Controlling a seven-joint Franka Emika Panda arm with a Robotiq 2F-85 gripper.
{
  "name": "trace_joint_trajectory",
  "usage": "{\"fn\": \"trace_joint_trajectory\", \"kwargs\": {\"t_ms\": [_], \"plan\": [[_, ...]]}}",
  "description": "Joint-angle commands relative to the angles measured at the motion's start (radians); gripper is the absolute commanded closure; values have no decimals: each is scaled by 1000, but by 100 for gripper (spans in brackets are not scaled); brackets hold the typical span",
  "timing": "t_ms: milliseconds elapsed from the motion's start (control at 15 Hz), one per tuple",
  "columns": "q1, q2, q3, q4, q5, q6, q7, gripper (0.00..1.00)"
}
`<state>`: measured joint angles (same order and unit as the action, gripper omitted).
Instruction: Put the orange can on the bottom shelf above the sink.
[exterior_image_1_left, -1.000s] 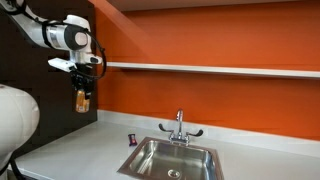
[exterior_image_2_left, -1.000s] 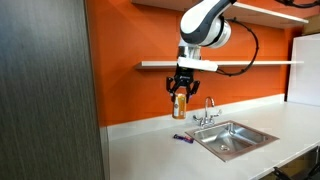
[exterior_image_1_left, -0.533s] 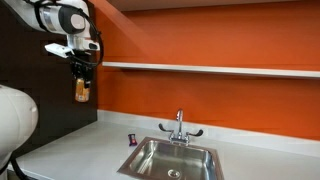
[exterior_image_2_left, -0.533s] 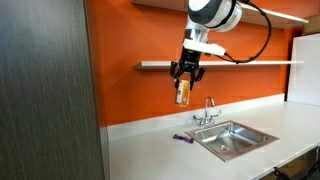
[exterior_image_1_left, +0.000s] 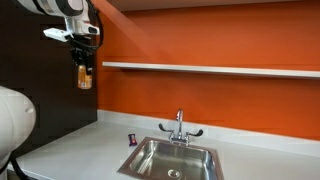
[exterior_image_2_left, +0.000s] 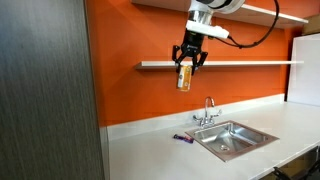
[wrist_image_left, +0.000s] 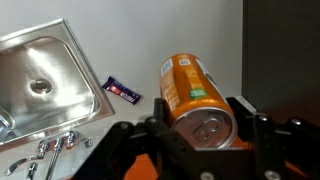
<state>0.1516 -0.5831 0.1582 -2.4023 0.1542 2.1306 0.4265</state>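
My gripper (exterior_image_1_left: 84, 70) (exterior_image_2_left: 185, 72) (wrist_image_left: 197, 118) is shut on the orange can (exterior_image_1_left: 84, 76) (exterior_image_2_left: 184, 78) (wrist_image_left: 190, 90) and holds it upright in the air, high above the counter. The can hangs at about the height of the bottom shelf (exterior_image_1_left: 215, 69) (exterior_image_2_left: 250, 64), just off its near end, in front of the orange wall. The sink (exterior_image_1_left: 172, 159) (exterior_image_2_left: 236, 137) (wrist_image_left: 45, 85) with its chrome faucet (exterior_image_1_left: 179, 127) (exterior_image_2_left: 208, 110) lies far below, to one side of the can.
A small dark red-purple object (exterior_image_1_left: 131, 138) (exterior_image_2_left: 181, 139) (wrist_image_left: 123, 91) lies on the white counter (exterior_image_1_left: 80, 150) (exterior_image_2_left: 150, 150) beside the sink. A second shelf (exterior_image_2_left: 250, 8) runs higher up. A dark panel (exterior_image_2_left: 45, 90) stands beside the orange wall.
My gripper has risen steadily with the can, from mid-wall height up to the level of the bottom shelf. Nothing else has moved.
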Motion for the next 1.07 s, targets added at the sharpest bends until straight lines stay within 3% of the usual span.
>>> {"fn": "trace_joint_trajectory", "kwargs": {"t_ms": [0,1000], "plan": [[-56,-11,35,75,-33,-59,26,61],[-137,74,49,333,-140,-76,31,61]]}}
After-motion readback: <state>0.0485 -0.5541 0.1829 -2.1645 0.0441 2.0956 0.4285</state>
